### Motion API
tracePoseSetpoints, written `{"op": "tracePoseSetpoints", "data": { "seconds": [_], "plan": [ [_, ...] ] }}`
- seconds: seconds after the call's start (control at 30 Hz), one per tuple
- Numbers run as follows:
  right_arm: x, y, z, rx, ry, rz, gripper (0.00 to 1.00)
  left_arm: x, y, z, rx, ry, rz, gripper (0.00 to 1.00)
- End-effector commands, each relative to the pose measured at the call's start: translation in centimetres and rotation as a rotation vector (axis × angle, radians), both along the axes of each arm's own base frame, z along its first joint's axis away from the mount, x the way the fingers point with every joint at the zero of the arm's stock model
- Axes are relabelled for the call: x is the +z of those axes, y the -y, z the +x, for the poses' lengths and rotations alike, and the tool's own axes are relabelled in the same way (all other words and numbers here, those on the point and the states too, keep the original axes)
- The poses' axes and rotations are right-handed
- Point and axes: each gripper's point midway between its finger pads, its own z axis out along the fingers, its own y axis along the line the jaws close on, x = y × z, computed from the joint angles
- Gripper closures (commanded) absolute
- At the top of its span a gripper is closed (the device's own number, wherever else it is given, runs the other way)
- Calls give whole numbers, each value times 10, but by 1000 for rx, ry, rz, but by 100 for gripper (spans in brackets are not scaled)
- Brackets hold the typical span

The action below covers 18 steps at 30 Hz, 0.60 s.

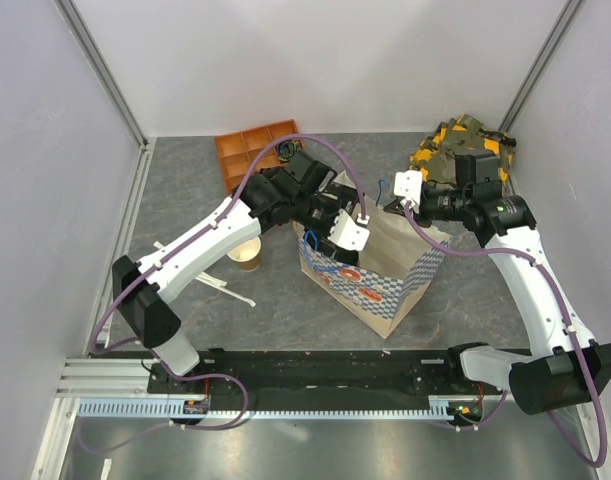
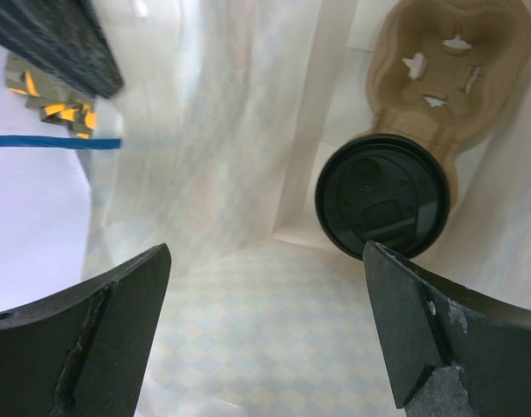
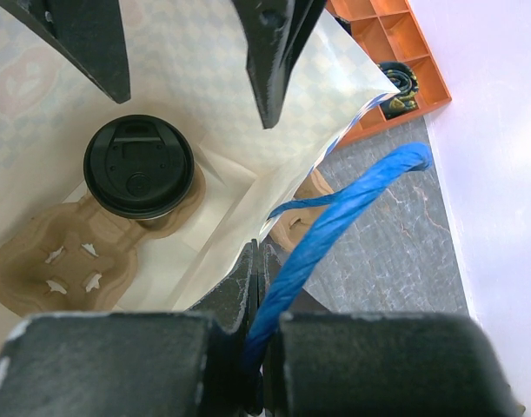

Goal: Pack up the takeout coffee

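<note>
The takeout coffee [image 2: 382, 195], a cup under a round black lid, stands in a brown pulp carrier [image 2: 456, 78] on the floor of the paper bag [image 1: 385, 275]. My left gripper [image 2: 265, 287] hangs open inside the bag mouth with nothing between its fingers [image 2: 100, 321]; the coffee sits just beyond its right finger. From the right wrist the coffee [image 3: 139, 165] shows below the left fingers [image 3: 274, 52]. My right gripper [image 3: 263, 252] is shut on the bag's blue handle, at the rim. The top view hides the coffee.
A lidless tan cup [image 1: 247, 255] stands on the table left of the bag. An orange divided tray [image 1: 255, 150] lies at the back left, and a yellow-and-black object [image 1: 460, 145] at the back right. White walls close in both sides.
</note>
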Motion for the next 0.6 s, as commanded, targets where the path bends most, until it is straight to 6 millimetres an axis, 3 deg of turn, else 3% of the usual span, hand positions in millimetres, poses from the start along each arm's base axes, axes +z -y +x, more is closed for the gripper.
{"op": "tracePoseSetpoints", "data": {
  "seconds": [0.0, 0.57],
  "plan": [
    [9, -5, 3, 45, 60, 18, 100, 37, 3, 0, -4, 65, -104, 0],
    [8, -6, 0, 52, 58, 23, 100, 67, 11, 17, 67, 126, -197, 0]
  ]
}}
